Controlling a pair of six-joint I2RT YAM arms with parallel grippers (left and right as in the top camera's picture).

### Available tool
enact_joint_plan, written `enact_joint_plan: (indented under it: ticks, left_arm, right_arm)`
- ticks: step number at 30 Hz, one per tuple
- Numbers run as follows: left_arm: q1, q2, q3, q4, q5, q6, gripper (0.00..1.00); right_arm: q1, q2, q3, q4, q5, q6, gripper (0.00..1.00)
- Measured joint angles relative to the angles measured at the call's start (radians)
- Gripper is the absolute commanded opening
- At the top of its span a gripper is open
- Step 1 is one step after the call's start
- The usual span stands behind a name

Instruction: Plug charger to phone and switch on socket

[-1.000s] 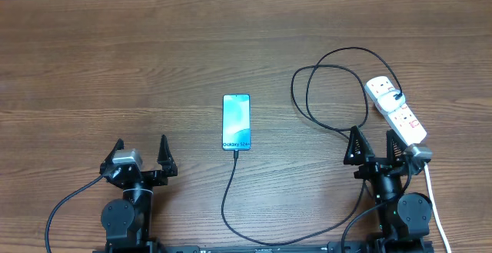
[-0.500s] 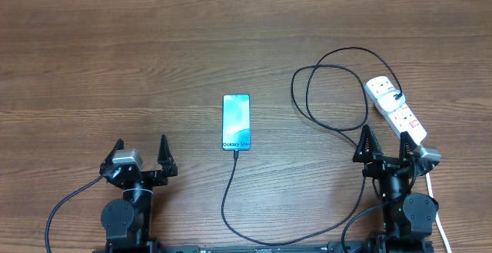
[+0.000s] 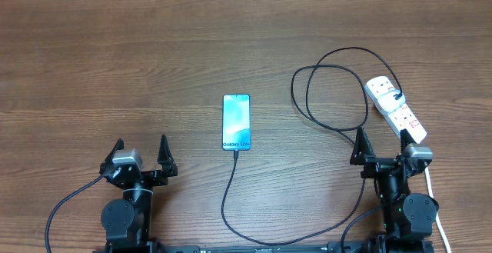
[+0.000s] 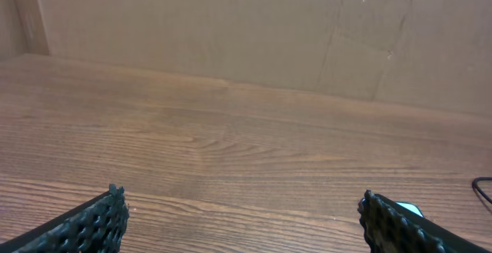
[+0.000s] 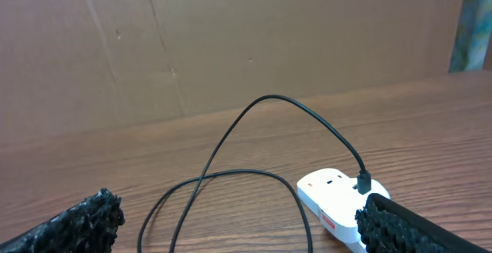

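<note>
The phone (image 3: pixel 236 121) lies flat at the table's middle with its blue-teal screen up; its corner (image 4: pixel 408 208) peeks out behind my left gripper's right finger. The black charger (image 3: pixel 307 91) runs from the phone's near edge, curves along the front, then loops at the right up to the white socket (image 3: pixel 396 108), where its plug sits in an outlet (image 5: pixel 363 182). My left gripper (image 3: pixel 140 147) stands open and empty, near left of the phone. My right gripper (image 3: pixel 382 141) is open and empty just in front of the socket (image 5: pixel 330 191), with the charger's loop (image 5: pixel 300 118) ahead.
The socket's thick white cord (image 3: pixel 430 188) runs down past my right arm toward the front edge. A brown cardboard wall (image 4: pixel 231 30) closes off the far side of the wooden table (image 3: pixel 115 68). The charger's slack (image 3: pixel 227 207) lies between the two arm bases.
My right gripper swung a little to the right, then came partly back to the left, staying open. The left arm, phone, charger and socket have not moved.
</note>
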Motion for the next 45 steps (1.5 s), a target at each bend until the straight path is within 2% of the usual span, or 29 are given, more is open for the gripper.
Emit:
enact_joint_plan:
  ticks: [13, 45]
  left_arm:
    - [0.000, 0.000, 0.000, 0.000, 0.000, 0.000, 1.00]
    - [0.000, 0.000, 0.000, 0.000, 0.000, 0.000, 1.00]
  right_arm:
    - [0.000, 0.000, 0.000, 0.000, -0.004, -0.066, 1.00]
    - [0.000, 0.000, 0.000, 0.000, -0.006, -0.074, 1.00]
